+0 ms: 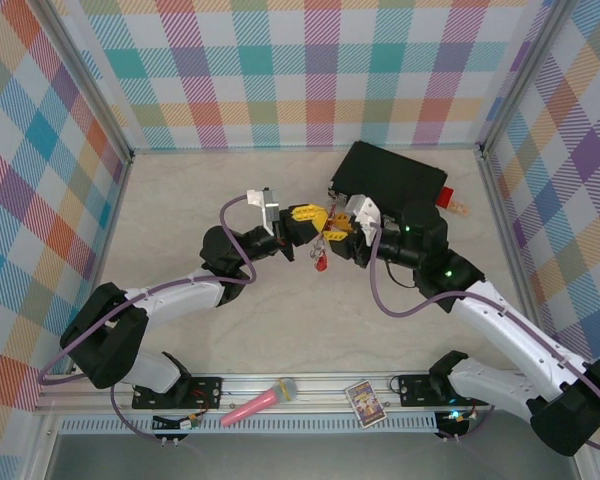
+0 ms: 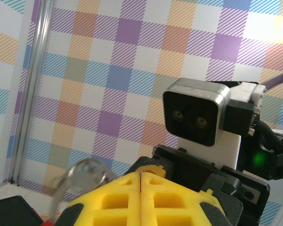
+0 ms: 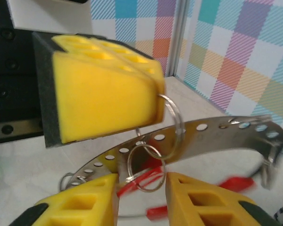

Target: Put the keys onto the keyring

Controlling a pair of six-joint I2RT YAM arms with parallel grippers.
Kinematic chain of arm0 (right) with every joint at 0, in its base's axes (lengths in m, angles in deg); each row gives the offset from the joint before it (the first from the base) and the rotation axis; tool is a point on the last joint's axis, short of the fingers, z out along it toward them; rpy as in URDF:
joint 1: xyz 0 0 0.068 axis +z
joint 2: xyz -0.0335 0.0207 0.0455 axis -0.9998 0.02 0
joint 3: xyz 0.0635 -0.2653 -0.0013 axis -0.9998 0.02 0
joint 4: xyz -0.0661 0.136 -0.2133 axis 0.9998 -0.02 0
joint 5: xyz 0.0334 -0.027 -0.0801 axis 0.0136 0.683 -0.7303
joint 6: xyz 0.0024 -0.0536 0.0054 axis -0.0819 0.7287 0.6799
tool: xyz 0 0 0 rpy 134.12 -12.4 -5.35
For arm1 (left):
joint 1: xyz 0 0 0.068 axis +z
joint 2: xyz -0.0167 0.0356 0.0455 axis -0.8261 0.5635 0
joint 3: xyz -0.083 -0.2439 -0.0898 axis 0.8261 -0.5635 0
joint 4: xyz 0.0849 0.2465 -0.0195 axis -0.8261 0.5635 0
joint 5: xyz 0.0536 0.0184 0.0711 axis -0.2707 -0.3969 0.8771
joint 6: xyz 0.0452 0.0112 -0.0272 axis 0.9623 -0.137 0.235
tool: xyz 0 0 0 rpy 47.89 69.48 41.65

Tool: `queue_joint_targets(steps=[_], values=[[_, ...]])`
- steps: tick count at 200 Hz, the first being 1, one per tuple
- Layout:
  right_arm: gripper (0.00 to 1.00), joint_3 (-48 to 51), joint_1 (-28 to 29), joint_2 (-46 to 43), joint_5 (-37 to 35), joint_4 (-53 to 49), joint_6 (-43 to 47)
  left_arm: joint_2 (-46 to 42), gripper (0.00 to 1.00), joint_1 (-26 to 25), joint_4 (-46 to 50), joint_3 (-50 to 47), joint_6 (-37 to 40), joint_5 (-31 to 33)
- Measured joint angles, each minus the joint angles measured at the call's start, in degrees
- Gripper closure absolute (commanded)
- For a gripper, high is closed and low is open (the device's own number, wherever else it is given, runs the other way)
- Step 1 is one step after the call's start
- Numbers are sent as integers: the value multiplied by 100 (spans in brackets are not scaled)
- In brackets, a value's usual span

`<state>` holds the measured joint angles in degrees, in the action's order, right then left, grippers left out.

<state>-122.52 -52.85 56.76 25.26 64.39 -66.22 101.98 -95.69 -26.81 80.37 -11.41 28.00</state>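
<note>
keyring (image 3: 173, 123) pinched in the closed left gripper (image 3: 156, 100), just above the half-open right gripper (image 3: 141, 182).

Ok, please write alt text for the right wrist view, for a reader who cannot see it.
The left claw, yellow and shut, pinches a thin metal ring at upper left. Below, the right claw stands open around a small ring, before a curved metal strip with holes and blurred red key tags.

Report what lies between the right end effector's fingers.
Right wrist view: a small metal ring and a blurred red key lie in the right end effector gap.
</note>
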Motion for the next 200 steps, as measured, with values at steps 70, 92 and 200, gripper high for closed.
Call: queue_joint_targets(steps=[70,92,200], values=[[64,525,-782,-581,439,393,-1237,125,100,-13,2,-2,85,219],[64,619,-1246,-444,1051,979,-2009,140,100,-13,0,0,74,240],[76,616,-1373,693,2627,3261,-4050,214,100,-13,0,87,-33,437]])
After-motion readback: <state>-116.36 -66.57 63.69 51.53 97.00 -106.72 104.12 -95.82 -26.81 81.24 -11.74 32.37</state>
